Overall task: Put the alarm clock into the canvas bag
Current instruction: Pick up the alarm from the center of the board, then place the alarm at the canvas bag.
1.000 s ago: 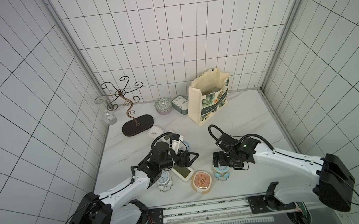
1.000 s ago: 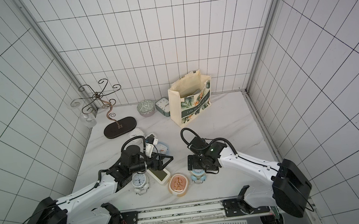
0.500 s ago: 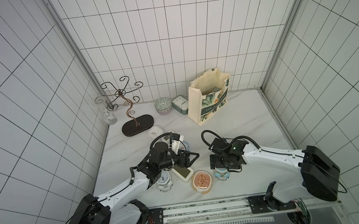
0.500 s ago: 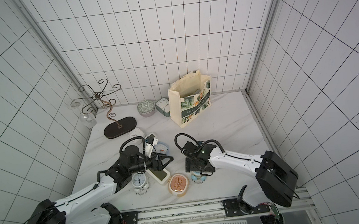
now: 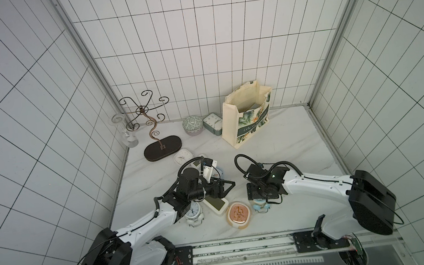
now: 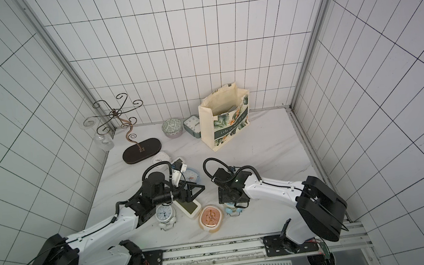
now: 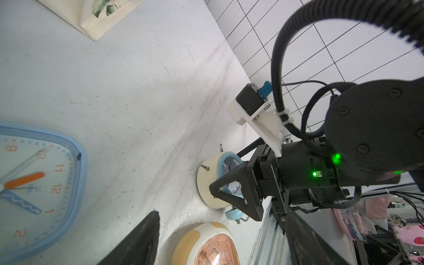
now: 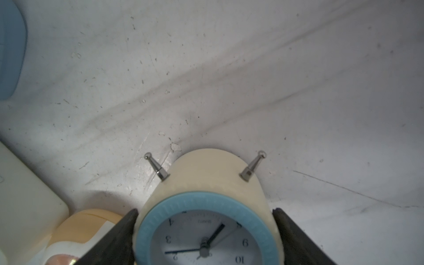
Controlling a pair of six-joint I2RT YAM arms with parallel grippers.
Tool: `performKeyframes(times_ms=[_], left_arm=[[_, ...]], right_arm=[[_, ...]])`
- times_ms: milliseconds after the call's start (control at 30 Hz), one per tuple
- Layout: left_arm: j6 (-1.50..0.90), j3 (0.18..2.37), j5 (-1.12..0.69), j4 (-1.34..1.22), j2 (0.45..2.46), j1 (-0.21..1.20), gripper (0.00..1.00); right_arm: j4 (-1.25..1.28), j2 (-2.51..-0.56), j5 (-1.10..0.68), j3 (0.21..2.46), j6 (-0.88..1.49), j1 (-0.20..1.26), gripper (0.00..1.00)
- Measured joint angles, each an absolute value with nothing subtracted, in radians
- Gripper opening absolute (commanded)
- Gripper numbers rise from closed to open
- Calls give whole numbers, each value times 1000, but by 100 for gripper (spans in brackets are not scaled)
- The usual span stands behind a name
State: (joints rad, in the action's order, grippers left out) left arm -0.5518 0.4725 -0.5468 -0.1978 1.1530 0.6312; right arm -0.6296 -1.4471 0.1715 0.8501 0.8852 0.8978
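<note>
- Front edge of the worktop (image 5: pixel 285 157): the alarm clock (image 8: pixel 206 181) (cream casing, blue rim) lies face-up. Its two metal feet point toward the back wall. It is just beside an orange-faced clock (image 5: pixel 239 214).
- The right fingers (image 8: pixel 114 236) sit one on each flank of the alarm clock's casing, with no gap showing on either side. The clock rests on the worktop.
- The left fingers (image 7: pixel 140 238) are spread wide and hold nothing. They hang over a white rectangular clock (image 5: pixel 215 204). A white twin-bell clock (image 5: pixel 194 215) sits partly under the left arm.
- Middle ground: a blue-framed clock (image 7: pixel 34 183) with an orange hand lies flat on the worktop. A small white square clock (image 5: pixel 181 156) lies farther back.
- Back of the worktop: the canvas bag (image 5: pixel 246 126) stands upright with its mouth open, well apart from the alarm clock.
- In the same back row, running toward the left wall, are a green square clock (image 5: pixel 212 123), a patterned bowl (image 5: pixel 192 124), a scrolled metal stand (image 5: pixel 162 148) and a glass vase (image 5: pixel 128 139).
</note>
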Motion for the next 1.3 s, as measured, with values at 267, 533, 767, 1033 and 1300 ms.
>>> performKeyframes(times_ms=[267,533,767,1033,1300], left_arm=[[-552,478,-512,-168,1130,578,83],[-584,570,-460,-160,1107,576,83],[-586,648,-422,-168,1113,575,83],[-582,664,-369,-195,1150,564,83],[-570,664,-321,-205,1171,536,83]], right_arm=[[-757,-1428,289,1098,768,884,69],[-679,-1406,385,1461,511,699,67],[-495,-1557,347,1750,322,500,67],[-412,-1977,236,2181,207,375,65],[-411,-2235,135,2290,176,296,65]])
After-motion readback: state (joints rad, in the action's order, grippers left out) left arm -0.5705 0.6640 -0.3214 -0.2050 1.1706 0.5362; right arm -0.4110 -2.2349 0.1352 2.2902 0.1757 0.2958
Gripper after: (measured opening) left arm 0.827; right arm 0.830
